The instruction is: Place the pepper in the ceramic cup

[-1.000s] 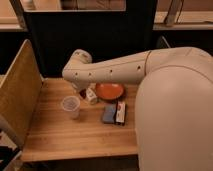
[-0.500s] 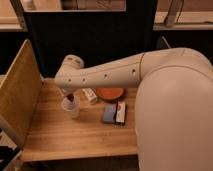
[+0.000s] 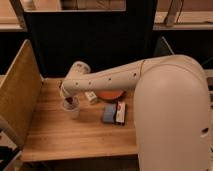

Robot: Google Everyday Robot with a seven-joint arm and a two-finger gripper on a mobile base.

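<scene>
My gripper (image 3: 69, 99) sits directly above the ceramic cup (image 3: 70, 108), its tip at the rim, but my own wrist hides it. The pepper is hidden from view; a dark spot at the cup mouth is too unclear to identify. Outward on the wooden table (image 3: 75, 137): a small white bottle (image 3: 91, 97), an orange bowl (image 3: 110, 95) partly behind my arm, and a blue-and-red packet (image 3: 114, 113).

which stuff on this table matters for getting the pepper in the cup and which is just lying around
Job: ceramic cup; gripper right above it; the pepper cannot be made out.

Lying about: orange-red bowl; blue-and-red packet; small white item beside the bowl.
</scene>
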